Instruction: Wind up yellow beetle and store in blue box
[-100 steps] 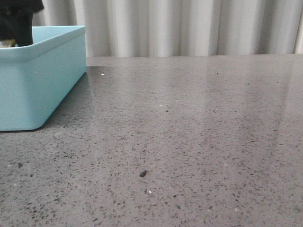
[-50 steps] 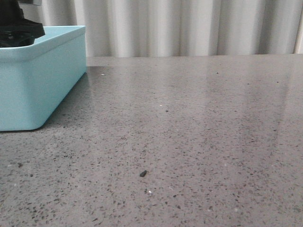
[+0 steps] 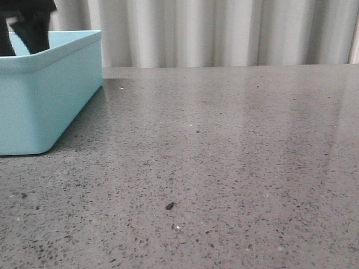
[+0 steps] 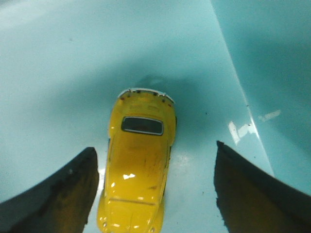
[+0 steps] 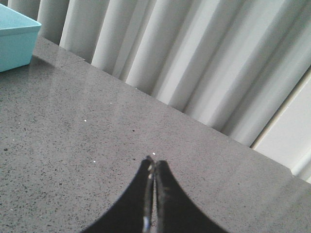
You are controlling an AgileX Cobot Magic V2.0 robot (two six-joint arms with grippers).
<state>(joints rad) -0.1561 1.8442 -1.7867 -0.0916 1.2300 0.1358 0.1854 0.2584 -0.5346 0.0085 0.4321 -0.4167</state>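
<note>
The yellow beetle lies on the floor of the blue box, seen from above in the left wrist view. My left gripper is open, its two dark fingers apart on either side of the car and not touching it. In the front view the blue box stands at the far left and the left gripper shows as a dark shape above its rim; the car is hidden there. My right gripper is shut and empty above the grey table.
The grey speckled table stretches right of the box. A small dark speck lies near its front. A pale pleated curtain hangs behind the table's far edge. The box's corner also shows in the right wrist view.
In the front view the left gripper has shifted above the box's rim and kept about the same height; a glimpse of yellow beside it one second ago no longer shows. The table is unchanged.
</note>
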